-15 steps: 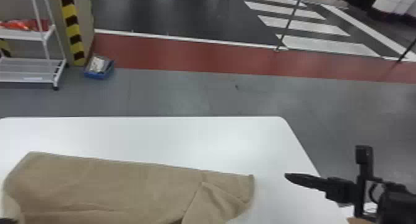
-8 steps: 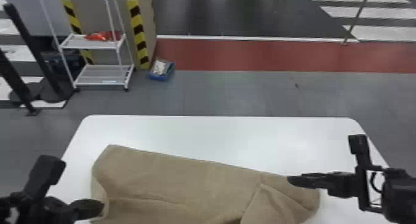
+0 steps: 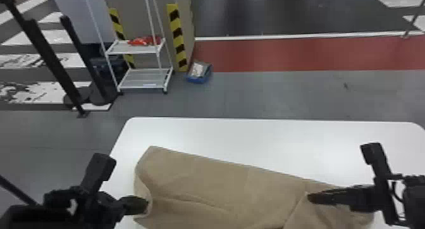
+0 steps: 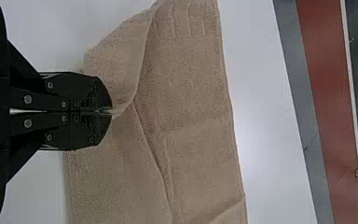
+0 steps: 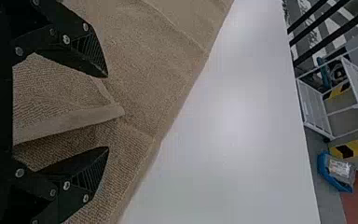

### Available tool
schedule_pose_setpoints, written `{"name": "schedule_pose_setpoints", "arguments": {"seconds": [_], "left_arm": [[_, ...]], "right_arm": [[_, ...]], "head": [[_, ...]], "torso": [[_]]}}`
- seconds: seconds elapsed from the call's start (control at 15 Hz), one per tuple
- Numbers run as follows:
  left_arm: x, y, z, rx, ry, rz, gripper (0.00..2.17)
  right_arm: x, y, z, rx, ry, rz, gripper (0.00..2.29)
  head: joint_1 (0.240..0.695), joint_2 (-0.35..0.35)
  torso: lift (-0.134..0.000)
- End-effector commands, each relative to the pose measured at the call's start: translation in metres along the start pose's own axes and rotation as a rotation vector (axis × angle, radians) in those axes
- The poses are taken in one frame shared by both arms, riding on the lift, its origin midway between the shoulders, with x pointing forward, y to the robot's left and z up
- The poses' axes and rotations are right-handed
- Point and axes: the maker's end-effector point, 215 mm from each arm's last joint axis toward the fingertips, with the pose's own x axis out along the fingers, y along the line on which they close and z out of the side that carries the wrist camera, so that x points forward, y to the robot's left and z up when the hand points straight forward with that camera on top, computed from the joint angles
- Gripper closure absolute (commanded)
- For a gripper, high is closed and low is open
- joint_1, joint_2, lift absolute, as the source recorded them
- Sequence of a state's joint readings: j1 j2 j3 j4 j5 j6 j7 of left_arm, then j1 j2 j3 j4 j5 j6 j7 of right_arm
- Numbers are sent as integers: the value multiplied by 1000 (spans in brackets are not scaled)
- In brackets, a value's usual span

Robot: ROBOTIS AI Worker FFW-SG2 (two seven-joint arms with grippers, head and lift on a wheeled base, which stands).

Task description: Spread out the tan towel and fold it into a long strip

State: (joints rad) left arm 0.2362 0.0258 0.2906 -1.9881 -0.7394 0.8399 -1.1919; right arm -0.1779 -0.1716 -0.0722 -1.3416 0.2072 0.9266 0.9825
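The tan towel (image 3: 221,181) lay on the white counter (image 3: 284,139), spread from the left part toward the right along the near side. Its far edge ran on a slant, so that the left end of this edge was farther from the robot than the right end. The cloth was not fully flat: some creases crossed it, and at both ends a part was turned over.

The left end effector (image 3: 144,205) was at the towel's left end. In the left wrist view, the left end effector (image 4: 110,112) was closed narrow, and it held the edge of a turned part between its tips.

The right end effector (image 3: 311,198) was above the right part of the towel. In the right wrist view its fingers stood wide apart, and a folded flap (image 5: 114,112) of the towel lay between them in that view, not gripped.

Beyond the counter, a white rack (image 3: 139,78) stood on the floor with a red item (image 3: 144,41) on its upper shelf. A blue bin (image 3: 198,78) was just beside the rack.
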Motion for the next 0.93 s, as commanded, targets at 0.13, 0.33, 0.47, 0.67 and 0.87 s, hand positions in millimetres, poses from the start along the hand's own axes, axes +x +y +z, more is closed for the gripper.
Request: {"name": "schedule_pose_setpoints", "arguments": {"seconds": [0.13, 0.33, 0.47, 0.67, 0.87], "left_arm": [[0, 0, -1, -1, 1, 0, 1909], [0, -1, 0, 0, 0, -3, 1909], [-1, 0, -1, 0, 0, -1, 1909], [-1, 1, -2, -2, 2, 2, 1909], [-1, 1, -1, -2, 0, 2, 1909]], "right_arm": [[5, 2, -4, 20, 41, -2, 410], [11, 12, -2, 7, 49, 12, 599], [13, 12, -3, 5, 58, 11, 768], [12, 12, -3, 12, 60, 11, 1139], [7, 10, 0, 28, 43, 23, 1231]], "head": [[695, 127], [695, 136], [695, 143], [695, 149], [695, 150]], "torso": [[0], [0], [0], [0], [0]]}}
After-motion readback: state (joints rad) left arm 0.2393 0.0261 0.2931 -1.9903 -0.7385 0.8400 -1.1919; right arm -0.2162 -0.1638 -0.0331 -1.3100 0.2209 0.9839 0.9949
